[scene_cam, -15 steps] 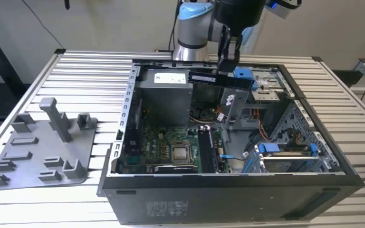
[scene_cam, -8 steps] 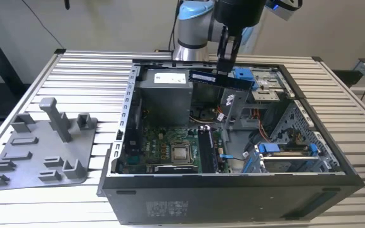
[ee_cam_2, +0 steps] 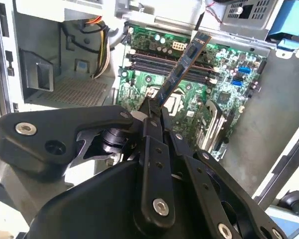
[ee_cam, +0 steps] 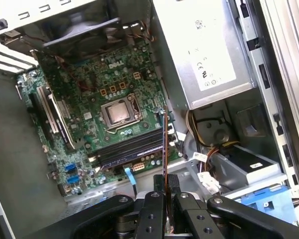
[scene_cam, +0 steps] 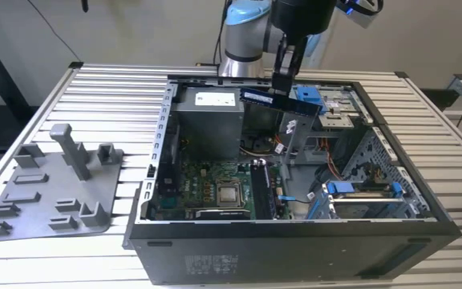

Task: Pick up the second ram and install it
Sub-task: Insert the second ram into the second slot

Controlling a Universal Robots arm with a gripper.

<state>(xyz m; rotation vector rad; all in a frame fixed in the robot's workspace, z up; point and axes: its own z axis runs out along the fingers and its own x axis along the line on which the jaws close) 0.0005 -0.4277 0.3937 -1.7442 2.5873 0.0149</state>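
The second ram [scene_cam: 281, 101] is a long dark stick with a blue label, held level in the air above the open computer case [scene_cam: 295, 232], near its back wall. My gripper [scene_cam: 283, 81] is shut on it from above. In the second wrist view the stick [ee_cam_2: 181, 64] juts out from between my fingers [ee_cam_2: 150, 110] over the green motherboard [ee_cam_2: 224, 94]. In the first wrist view I see it edge-on [ee_cam: 164, 142], over the black memory slots [ee_cam: 132, 149] beside the processor [ee_cam: 120, 112].
A grey plastic holder [scene_cam: 50, 192] with an upright post [scene_cam: 72, 150] lies on the slatted table at the exterior view's left. Inside the case are the power supply [ee_cam: 204, 45], drive cages with blue clips [scene_cam: 360, 189] and loose cables [ee_cam: 204, 164].
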